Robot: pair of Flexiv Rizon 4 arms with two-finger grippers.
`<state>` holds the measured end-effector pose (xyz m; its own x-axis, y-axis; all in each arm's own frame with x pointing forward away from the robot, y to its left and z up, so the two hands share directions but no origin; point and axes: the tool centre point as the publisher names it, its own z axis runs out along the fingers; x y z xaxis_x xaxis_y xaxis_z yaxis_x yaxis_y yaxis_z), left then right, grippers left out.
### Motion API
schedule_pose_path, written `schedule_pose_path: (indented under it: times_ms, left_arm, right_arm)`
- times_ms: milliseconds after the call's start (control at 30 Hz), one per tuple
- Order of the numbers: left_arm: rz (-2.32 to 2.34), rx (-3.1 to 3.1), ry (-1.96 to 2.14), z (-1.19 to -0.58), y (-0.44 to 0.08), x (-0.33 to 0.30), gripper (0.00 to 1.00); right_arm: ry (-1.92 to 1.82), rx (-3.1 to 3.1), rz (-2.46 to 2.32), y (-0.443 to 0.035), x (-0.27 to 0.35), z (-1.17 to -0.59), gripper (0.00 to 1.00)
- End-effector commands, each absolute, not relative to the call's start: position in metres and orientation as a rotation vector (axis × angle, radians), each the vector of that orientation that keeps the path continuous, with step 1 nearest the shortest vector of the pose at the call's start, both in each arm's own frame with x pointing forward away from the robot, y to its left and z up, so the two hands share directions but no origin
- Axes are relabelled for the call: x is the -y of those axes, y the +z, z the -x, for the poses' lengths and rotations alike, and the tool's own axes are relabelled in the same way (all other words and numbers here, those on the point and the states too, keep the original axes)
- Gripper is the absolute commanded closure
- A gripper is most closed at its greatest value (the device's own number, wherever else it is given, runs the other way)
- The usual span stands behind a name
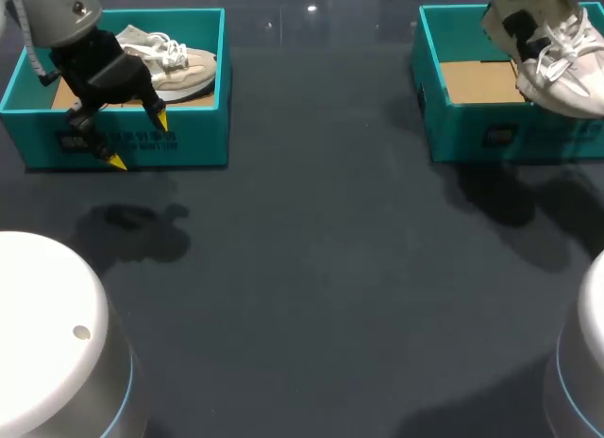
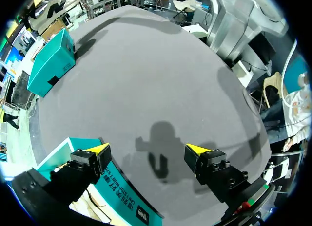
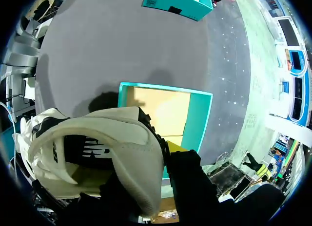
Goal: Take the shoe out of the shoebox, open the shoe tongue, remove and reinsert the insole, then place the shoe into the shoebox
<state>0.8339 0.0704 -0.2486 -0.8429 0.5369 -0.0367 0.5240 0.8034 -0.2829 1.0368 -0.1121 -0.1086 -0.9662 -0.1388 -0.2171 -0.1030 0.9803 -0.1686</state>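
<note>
A white shoe (image 1: 557, 56) with white laces hangs tilted over the right teal shoebox (image 1: 472, 131). In the right wrist view my right gripper (image 3: 165, 153) is shut on the shoe (image 3: 97, 148) at its collar, one finger outside and the other hidden inside. The box's brown floor (image 3: 165, 109) lies below. My left gripper (image 1: 140, 141) stands open in front of the left teal shoebox (image 1: 203, 141), which holds a beige shoe (image 1: 175, 65). Nothing sits between its yellow fingertips (image 2: 100, 149); the bare table lies under them.
Dark table (image 1: 321, 268) stretches between the two boxes. My arms' white bases rise at the near left (image 1: 47, 344) and near right (image 1: 585, 362). In the left wrist view the right shoebox (image 2: 51, 65) stands far across the table.
</note>
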Motion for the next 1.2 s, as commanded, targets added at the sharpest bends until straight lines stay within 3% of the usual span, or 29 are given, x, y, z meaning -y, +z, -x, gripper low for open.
schedule_pose_path:
  times_ms: [33, 633, 1033, 1200]
  left_arm:
    - [0.865, 2.941, 0.437, -0.833, -0.248, -0.071, 0.00]
    - [0.865, 2.941, 0.437, -0.833, -0.248, -0.071, 0.00]
    - [0.865, 2.941, 0.437, -0.833, -0.248, -0.071, 0.00]
    - [0.865, 2.941, 0.437, -0.833, -0.248, -0.071, 0.00]
  right_arm:
    - [-0.236, -2.899, 0.179, -0.107, 0.110, -1.037, 1.00]
    - [-0.336, -2.859, 0.139, -0.104, 0.178, -1.170, 1.00]
    - [-0.336, -2.859, 0.139, -0.104, 0.178, -1.170, 1.00]
    - [-0.314, -2.846, -0.254, -0.115, 0.215, -1.157, 1.00]
